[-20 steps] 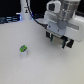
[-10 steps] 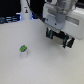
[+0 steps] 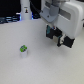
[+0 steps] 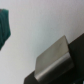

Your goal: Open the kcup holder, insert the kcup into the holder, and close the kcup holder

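One light, stiff kcup (image 3: 23, 49) at eight o'clock from our claw (image 3: 59, 39); we'd pinch its sides; claw state unclear.

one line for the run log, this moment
phase: before pickup | kcup: on white table, untouched | pincer: above table, apart from kcup, nothing held | holder: not in view

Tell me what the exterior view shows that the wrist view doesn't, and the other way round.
Only the exterior view shows the whole scene: the white gripper hanging over the pale table, and the small green-topped kcup standing apart toward the exterior view's left. Only the wrist view shows a close-up grey slab with a dark mass beside it, plus a teal shape at the edge; I cannot identify either. Both share the pale table surface.
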